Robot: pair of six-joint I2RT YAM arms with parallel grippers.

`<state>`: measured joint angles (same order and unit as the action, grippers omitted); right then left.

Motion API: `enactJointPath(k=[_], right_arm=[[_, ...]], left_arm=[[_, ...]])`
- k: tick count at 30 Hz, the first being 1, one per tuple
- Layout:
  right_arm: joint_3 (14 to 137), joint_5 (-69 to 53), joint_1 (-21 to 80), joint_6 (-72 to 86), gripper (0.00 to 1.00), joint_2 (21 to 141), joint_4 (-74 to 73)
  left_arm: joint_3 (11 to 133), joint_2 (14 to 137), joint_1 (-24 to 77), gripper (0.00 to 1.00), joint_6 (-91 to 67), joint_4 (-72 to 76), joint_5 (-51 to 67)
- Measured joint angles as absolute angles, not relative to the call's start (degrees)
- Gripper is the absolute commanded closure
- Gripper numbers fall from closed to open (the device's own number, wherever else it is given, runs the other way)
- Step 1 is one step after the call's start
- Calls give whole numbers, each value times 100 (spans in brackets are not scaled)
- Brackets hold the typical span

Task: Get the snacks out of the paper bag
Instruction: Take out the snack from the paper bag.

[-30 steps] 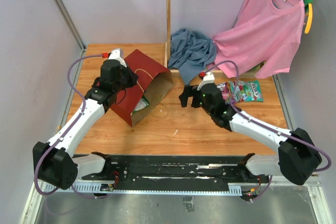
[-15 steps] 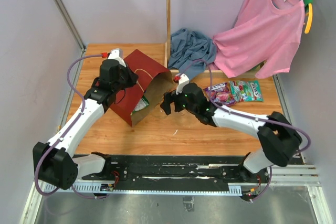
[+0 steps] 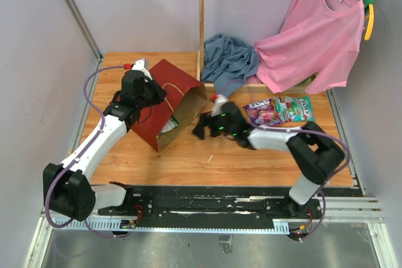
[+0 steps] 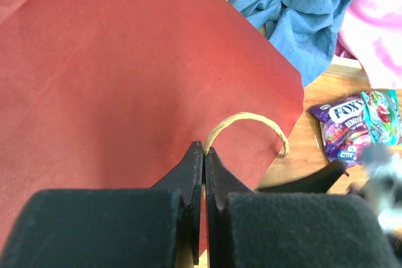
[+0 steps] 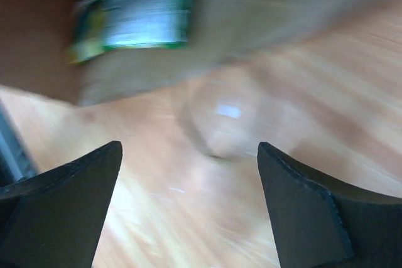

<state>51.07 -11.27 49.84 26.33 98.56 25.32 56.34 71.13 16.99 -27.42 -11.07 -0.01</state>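
Paper bag (image 3: 164, 95) on its side toward the tabletop's (image 3: 251, 161) far-left corner, mouth facing right, its handle pinched in the closed left end effector (image 4: 205, 155); the open right end effector (image 5: 188, 149), nearer, faces what seems a green snack packet (image 5: 135, 14) just inside.

Left end effector (image 3: 153, 96) rests on the paper bag (image 3: 171, 78); right end effector (image 3: 200, 131) faces its mouth.

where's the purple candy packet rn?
In the top view, the purple candy packet lies on the right side of the table, against the green packet to its right, just nearer the arms than the blue cloth.
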Motion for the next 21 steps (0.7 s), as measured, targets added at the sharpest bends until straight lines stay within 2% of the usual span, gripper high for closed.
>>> enactJointPath(k=[5,7,11,15,17,21], right_arm=[[3461,-1201,2464,3116,8,8510,2561],[3162,-1020,2036,3120,8,7852,2338],[3441,-701,2803,3004,4,7470,2141],[4893,-464,4757,2727,4,8527,1953],[5304,-593,5382,2681,3,8952,2078],[5273,-637,5485,2589,0,9026,1925]], left_arm=[[5634,6982,1695,99,-2724,-1111,-71],[5634,6888,1691,99,-2722,-1096,-95],[5634,6796,1688,100,-2724,-1063,-95],[5634,6799,1686,99,-2727,-1068,-69],[5634,6799,1686,100,-2727,-1063,-51],[5634,6785,1684,100,-2727,-1066,-34]])
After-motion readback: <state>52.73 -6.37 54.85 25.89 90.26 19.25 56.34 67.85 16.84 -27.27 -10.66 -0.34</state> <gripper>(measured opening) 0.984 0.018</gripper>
